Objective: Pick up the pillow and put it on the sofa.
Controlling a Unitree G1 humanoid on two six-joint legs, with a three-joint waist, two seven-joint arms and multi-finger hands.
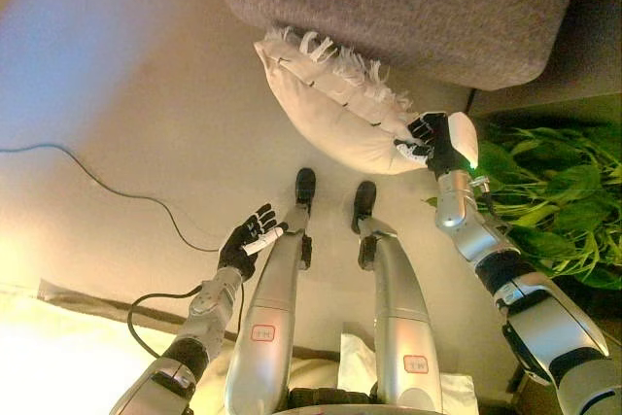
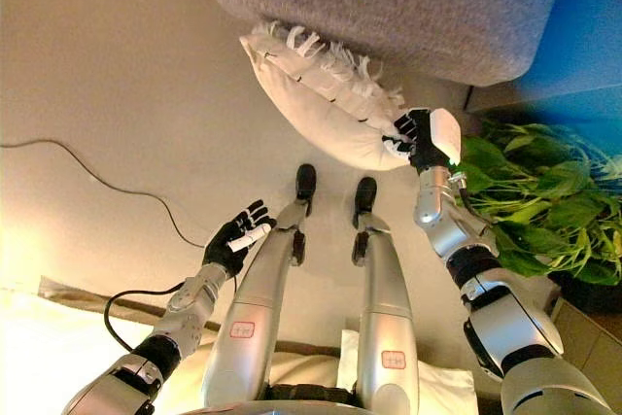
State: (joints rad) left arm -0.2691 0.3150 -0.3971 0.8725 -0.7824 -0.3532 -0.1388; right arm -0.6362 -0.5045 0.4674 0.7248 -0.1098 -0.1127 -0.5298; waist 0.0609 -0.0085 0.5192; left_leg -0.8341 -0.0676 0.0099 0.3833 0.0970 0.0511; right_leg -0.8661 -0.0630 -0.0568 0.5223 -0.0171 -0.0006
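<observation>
A cream pillow with a fringed edge hangs in the air just in front of the grey sofa. Its upper fringe touches or overlaps the sofa's front edge. My right hand is shut on the pillow's lower right corner and holds it up; the hand also shows in the right eye view. My left hand is open and empty, low on the left above the floor, well apart from the pillow.
A green leafy plant stands at the right, close to my right arm. A thin dark cable runs across the beige floor at the left. A pale rug or mat edge lies at the lower left.
</observation>
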